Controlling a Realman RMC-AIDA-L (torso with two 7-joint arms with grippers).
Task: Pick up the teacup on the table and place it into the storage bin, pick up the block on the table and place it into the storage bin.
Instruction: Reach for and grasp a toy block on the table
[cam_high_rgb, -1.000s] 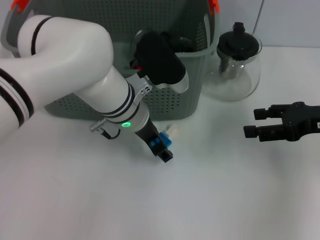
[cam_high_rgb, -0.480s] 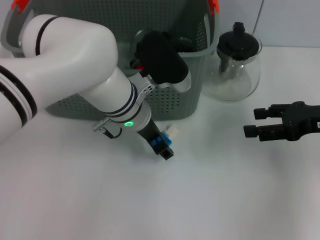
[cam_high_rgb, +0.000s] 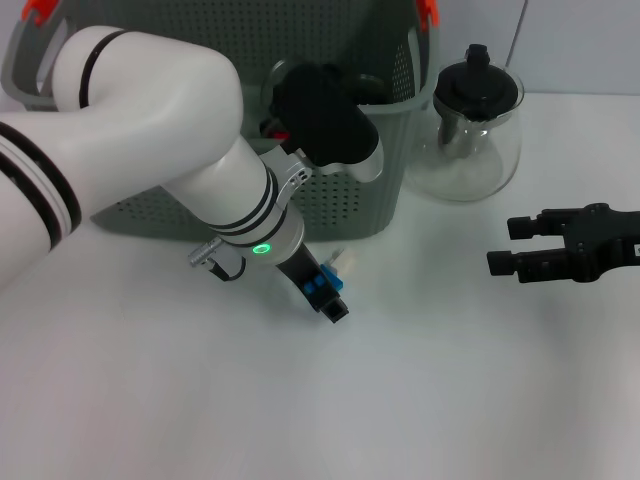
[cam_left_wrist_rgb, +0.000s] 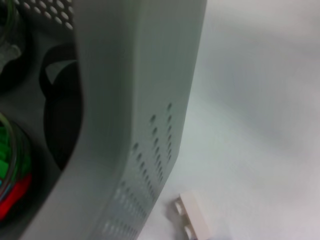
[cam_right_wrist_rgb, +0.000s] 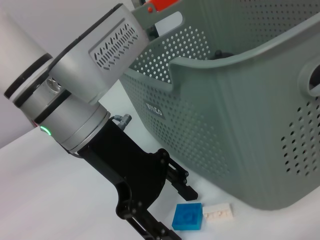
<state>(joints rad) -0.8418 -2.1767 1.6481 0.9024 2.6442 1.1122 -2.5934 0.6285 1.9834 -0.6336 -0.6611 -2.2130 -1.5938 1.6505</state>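
Note:
A blue block (cam_high_rgb: 319, 287) lies on the white table just in front of the storage bin (cam_high_rgb: 330, 215), with a small white block (cam_high_rgb: 343, 262) beside it. My left gripper (cam_high_rgb: 328, 296) reaches down to the blue block and is open. In the right wrist view its black fingers (cam_right_wrist_rgb: 179, 180) stand apart on either side of the blue block (cam_right_wrist_rgb: 187, 216), and the white block (cam_right_wrist_rgb: 219, 212) lies past it by the bin wall (cam_right_wrist_rgb: 240, 140). My right gripper (cam_high_rgb: 503, 246) hovers open at the right, holding nothing. No teacup shows on the table.
A glass teapot (cam_high_rgb: 470, 130) with a black lid stands right of the bin. Inside the bin (cam_left_wrist_rgb: 135, 100), the left wrist view shows a glassy thing with green and red (cam_left_wrist_rgb: 12, 175) that I cannot identify. Bare white table lies in front.
The left arm has shifted slightly to the right but its gripper has stayed at the blue block. The right arm has not moved.

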